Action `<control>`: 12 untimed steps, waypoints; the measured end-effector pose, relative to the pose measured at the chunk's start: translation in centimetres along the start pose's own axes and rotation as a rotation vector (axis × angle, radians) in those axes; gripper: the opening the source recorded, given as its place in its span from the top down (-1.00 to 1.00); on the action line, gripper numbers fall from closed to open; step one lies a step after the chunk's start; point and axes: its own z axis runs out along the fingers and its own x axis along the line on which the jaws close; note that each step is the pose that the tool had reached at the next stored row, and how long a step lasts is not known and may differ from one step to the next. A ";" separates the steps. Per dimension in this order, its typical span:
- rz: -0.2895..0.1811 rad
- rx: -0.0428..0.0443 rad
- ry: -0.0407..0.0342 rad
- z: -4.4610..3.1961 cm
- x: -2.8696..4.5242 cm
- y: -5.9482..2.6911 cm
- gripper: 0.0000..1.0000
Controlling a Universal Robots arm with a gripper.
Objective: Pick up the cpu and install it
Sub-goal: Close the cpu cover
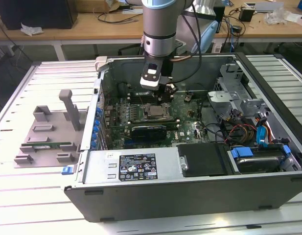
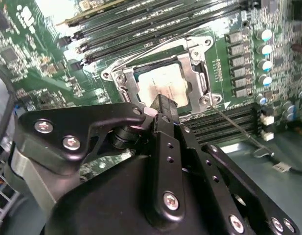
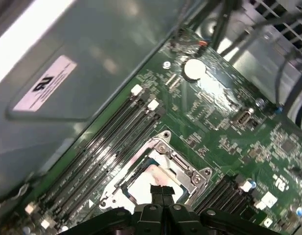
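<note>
Straight below the pincer (image 3: 160, 188) tips, the cpu (image 2: 163, 82) lies flat inside the socket frame (image 2: 198, 73) on the green board (image 3: 224, 122). The tips are over its near edge; I cannot tell if they touch. The chip is square, so no long axis to line up. The pincer is closed with nothing between the fingers. First wrist view: fingertips pressed together. Second wrist view: thin latch wire (image 2: 234, 129) beside the frame. Exterior view: arm upright over the open computer case (image 1: 199, 200).
</note>
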 end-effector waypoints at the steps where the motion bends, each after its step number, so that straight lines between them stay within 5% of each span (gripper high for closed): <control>1: -0.026 0.0002 0.0001 0.00 0.00 0.00 0.79; 12: -0.280 0.0044 -0.0017 0.05 0.00 0.00 0.79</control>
